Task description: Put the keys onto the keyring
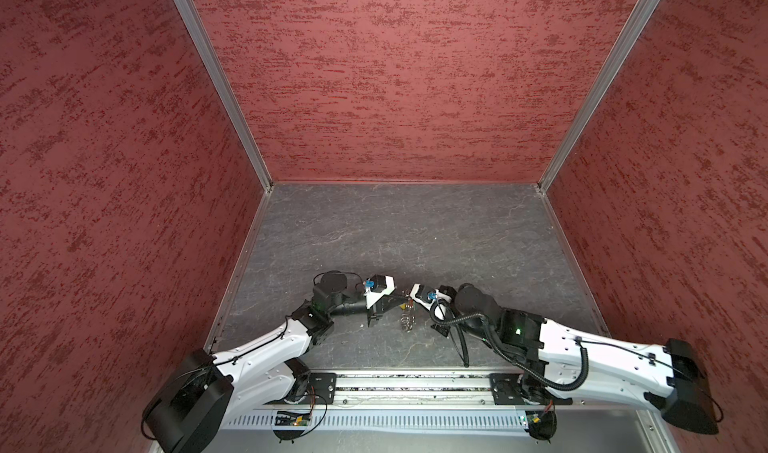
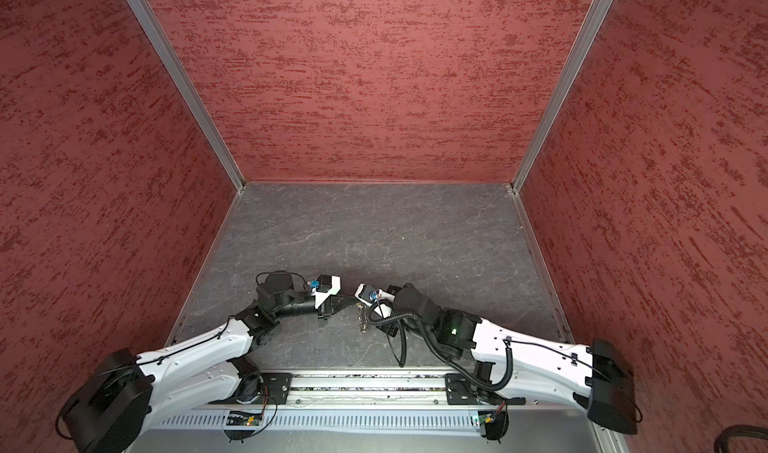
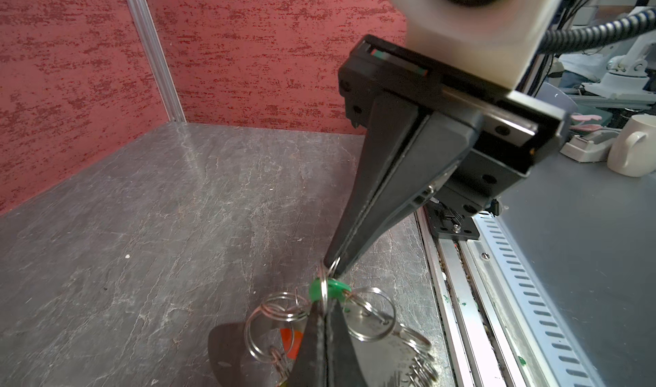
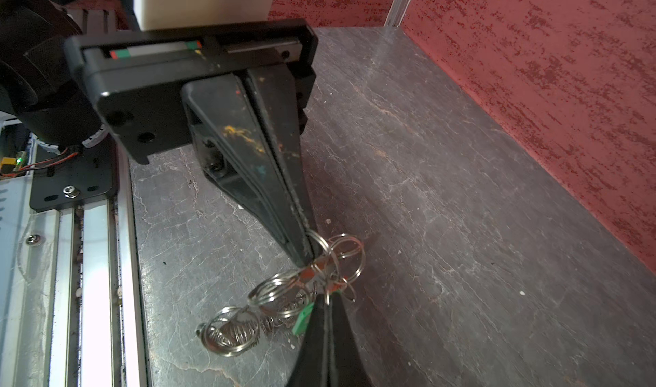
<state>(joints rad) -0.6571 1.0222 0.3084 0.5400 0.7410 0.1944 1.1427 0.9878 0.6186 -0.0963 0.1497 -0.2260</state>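
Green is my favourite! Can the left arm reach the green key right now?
Probably yes. The left gripper, shut, has its tips right at the green key. Nothing seems to block it, though the keyring loops and the right gripper crowd close.

I count one keyring [image 4: 229, 333] of way too many rings, one green key, one orange-red key and one yellow key.

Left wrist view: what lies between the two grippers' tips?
The green key and rings of the keyring, between left gripper and right gripper; the left wrist view shows it.
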